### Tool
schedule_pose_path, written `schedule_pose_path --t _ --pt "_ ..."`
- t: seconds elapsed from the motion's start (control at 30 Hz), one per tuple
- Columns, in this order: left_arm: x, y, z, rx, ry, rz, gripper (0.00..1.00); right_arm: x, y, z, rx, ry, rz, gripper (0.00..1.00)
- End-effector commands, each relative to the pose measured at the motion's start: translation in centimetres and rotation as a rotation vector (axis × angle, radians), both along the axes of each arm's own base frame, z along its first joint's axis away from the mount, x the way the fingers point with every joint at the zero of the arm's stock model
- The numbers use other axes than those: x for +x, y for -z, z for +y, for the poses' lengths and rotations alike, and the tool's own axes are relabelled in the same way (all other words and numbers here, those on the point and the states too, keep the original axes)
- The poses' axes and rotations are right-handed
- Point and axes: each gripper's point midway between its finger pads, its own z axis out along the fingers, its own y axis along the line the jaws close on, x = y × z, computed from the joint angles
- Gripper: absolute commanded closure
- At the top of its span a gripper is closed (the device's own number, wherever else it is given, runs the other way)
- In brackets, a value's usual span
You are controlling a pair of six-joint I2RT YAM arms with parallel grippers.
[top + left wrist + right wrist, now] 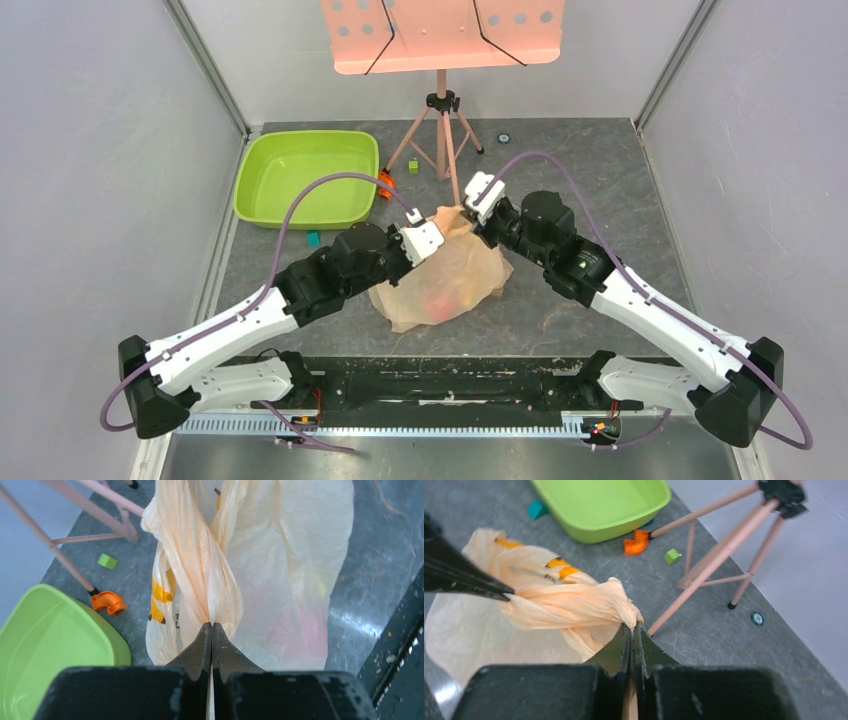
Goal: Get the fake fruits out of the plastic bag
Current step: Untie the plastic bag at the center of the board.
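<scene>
– Grey bench [600,190]: where's your plastic bag [480,275]?
– Mid-bench, between your arms. Left end effector [212,625] and right end effector [631,626] both pinch its twisted top; fake fruits [445,297] sit inside, nearer you.

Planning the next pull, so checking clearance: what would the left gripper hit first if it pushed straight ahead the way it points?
The plastic bag: the left gripper is shut on its twisted fold, and bunched plastic fills the line ahead. What lies behind is hidden.
</scene>
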Motion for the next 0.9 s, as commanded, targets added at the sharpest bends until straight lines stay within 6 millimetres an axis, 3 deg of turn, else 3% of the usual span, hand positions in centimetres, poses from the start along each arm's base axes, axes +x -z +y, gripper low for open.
schedule_pose_path --t 0.0,0.23,0.37,0.5,0.67,0.73,0.8,0.87 --pt "2.7 -5.6 1.0 -0.188 -0.201 -0.070 0.98 2.8 -7.0 -1.7 0.360 0.242 -0.014 1.00" --pt "6.1 -10.0 3.3 -0.400 -0.395 -0.103 0.98 3.4 -11.0 -4.0 0.647 0.345 0.010 1.00" --pt "8.3 -13.0 5.3 -0.583 -0.480 -0.111 0.98 4.9 -12.1 -6.8 0.770 0.474 0.023 1.00" --pt "9.1 -14.7 5.6 -0.703 -0.468 -0.116 0.98 5.6 -11.4 -8.6 0.865 0.539 0.066 1.00" --pt "6.8 -13.2 2.2 -0.725 -0.218 -0.088 0.98 4.7 -8.0 -8.7 0.887 0.515 0.106 0.99" --pt "5.3 -12.0 0.6 -0.710 -0.086 -0.077 0.98 3.6 -6.6 -8.0 0.835 0.435 0.083 0.88" --pt "4.1 -10.9 -0.1 -0.704 -0.009 -0.063 0.98 2.4 -6.0 -7.4 0.759 0.342 0.031 0.60" --pt "3.6 -9.7 -0.5 -0.698 0.018 -0.041 0.98 1.7 -5.2 -7.2 0.669 0.289 -0.019 0.41"
